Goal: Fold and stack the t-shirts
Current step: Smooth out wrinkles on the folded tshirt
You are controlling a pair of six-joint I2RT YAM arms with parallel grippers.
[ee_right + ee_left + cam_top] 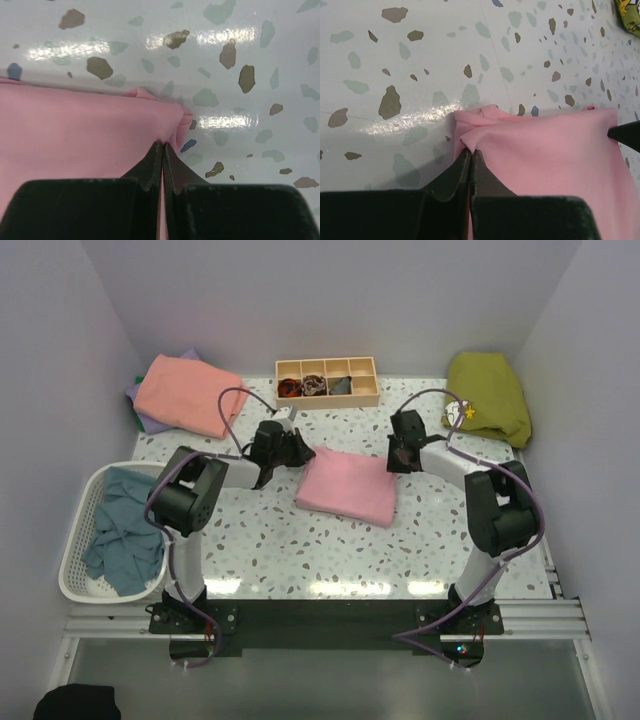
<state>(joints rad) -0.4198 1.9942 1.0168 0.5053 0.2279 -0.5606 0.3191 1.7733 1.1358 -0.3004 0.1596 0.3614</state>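
Pinching the folded pink shirt's (347, 486) far corners, your left gripper (470, 152) and right gripper (163, 146) must next open and let go of them.

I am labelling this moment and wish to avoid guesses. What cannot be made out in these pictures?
- Top view: the items in the wooden tray are too small to name.
- Top view: the lavender cloth lies mostly under the salmon t-shirt.
- Wrist views: how many layers of the pink t-shirt the left gripper and right gripper pinch; their closed jaws hide it.
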